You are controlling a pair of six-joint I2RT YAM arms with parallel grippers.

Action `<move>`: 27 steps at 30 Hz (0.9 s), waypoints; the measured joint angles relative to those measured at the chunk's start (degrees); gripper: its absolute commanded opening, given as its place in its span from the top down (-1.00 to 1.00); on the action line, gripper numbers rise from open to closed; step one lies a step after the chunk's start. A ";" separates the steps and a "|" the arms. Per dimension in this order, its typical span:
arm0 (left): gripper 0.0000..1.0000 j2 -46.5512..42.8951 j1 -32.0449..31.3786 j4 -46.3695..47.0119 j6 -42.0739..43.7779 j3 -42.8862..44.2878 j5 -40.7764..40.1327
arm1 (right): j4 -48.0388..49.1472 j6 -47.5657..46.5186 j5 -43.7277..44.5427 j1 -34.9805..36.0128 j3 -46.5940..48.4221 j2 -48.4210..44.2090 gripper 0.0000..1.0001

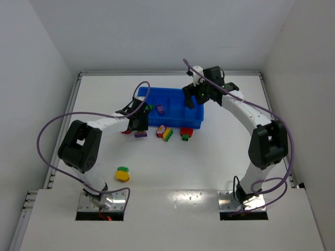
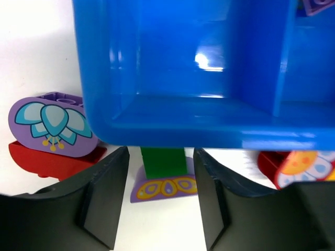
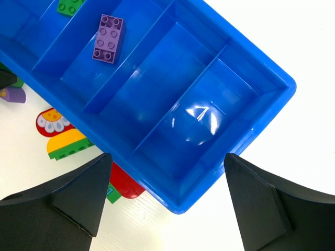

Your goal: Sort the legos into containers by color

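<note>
The blue tray [image 1: 175, 124] [image 2: 183, 125] [image 3: 180, 201] has four compartments. A purple lego [image 3: 108, 38] [image 1: 160, 110] lies in the second from the left, a green lego [image 3: 68, 5] [image 1: 149, 108] in the first. My left gripper [image 1: 138, 124] [image 2: 160, 152] is low at the tray's front left corner. Its jaws flank a green brick stacked on a purple piece [image 2: 162, 175] [image 1: 140, 134], with a narrow gap on each side. My right gripper [image 1: 194, 99] [image 3: 167, 157] hangs wide open over the tray's right end, with nothing in it.
In front of the tray lie a purple-and-red piece [image 2: 52, 128] [image 1: 127, 132], a red-yellow-green piece [image 1: 165, 132] [image 3: 65, 138] and a red-and-green piece [image 1: 186, 133] [image 3: 123, 183]. A yellow-and-green piece [image 1: 122, 173] sits nearer the left base. White walls enclose the table.
</note>
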 measured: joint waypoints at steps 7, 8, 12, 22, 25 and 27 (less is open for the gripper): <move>0.18 1.92 0.98 -0.35 -0.46 0.57 0.66 | 0.00 0.02 -0.04 0.00 0.00 0.00 -0.76; 0.24 2.03 1.20 -0.33 -0.57 0.63 0.96 | 0.00 0.02 -0.04 0.00 0.00 0.00 -0.76; 0.75 2.01 2.40 -0.17 -0.57 0.74 2.40 | 0.00 0.02 -0.17 0.00 0.00 0.00 -0.76; 1.00 -12.83 2.58 -3.28 -0.15 0.76 6.40 | 0.90 0.22 -5.57 0.02 -1.79 -0.66 -0.76; 1.00 -19.76 2.58 -3.96 -0.13 1.97 6.95 | 1.46 0.50 -9.75 0.04 -4.50 -1.84 -0.76; 1.00 -21.99 2.64 -4.31 -0.48 4.04 6.58 | 3.10 1.53 -13.03 0.04 -6.10 -2.71 -0.76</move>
